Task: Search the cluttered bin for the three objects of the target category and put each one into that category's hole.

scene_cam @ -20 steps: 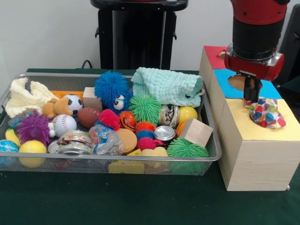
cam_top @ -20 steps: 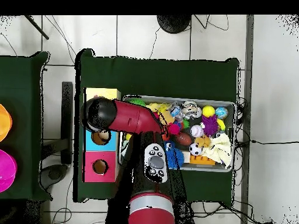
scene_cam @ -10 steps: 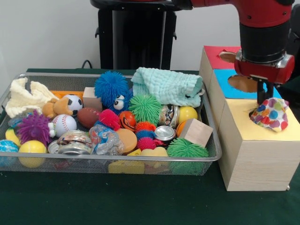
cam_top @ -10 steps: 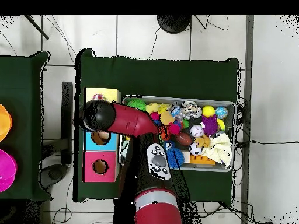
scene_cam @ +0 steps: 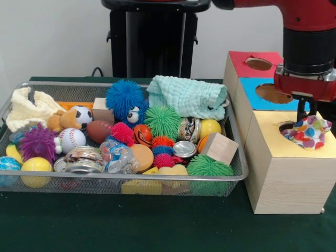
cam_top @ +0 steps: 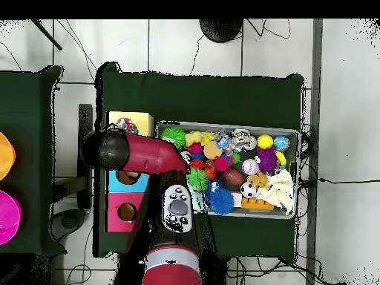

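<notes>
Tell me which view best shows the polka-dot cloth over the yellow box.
The front view: the multicoloured polka-dot cloth lies partly over the yellow-topped wooden box's hole, unobstructed. The overhead view shows only a small speckled patch beside the arm.

Even, bright indoor light; soft shadows under the wire bin (scene_cam: 231, 176); mild overall softness.

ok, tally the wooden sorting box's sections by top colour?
red section: 1
blue section: 1
yellow section: 1
total: 3
</notes>
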Robot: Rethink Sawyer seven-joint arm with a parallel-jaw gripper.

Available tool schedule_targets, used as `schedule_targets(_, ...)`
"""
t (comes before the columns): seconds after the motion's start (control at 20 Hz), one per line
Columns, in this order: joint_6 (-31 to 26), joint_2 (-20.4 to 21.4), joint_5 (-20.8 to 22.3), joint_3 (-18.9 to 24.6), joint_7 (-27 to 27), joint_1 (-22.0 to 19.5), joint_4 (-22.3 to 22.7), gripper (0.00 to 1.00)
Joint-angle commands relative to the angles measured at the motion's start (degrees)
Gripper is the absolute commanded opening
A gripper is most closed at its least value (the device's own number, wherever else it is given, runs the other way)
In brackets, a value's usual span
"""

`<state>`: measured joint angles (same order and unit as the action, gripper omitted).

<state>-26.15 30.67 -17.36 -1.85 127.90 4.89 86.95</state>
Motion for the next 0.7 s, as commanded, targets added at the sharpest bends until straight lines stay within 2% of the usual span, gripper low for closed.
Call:
schedule_targets(0.05, -13.4, -10.47, 6.56, -20.07, 14.88, 9.6, -13.82, 0.0)
schedule_targets(0.35, -20.02, -12.53, 10.32, -23.9, 9.37, 10.47, -18.17, 0.0)
schedule_targets(0.7, -19.55, -13.68, 12.01, -24.43, 7.39, 9.27, -19.76, 0.0)
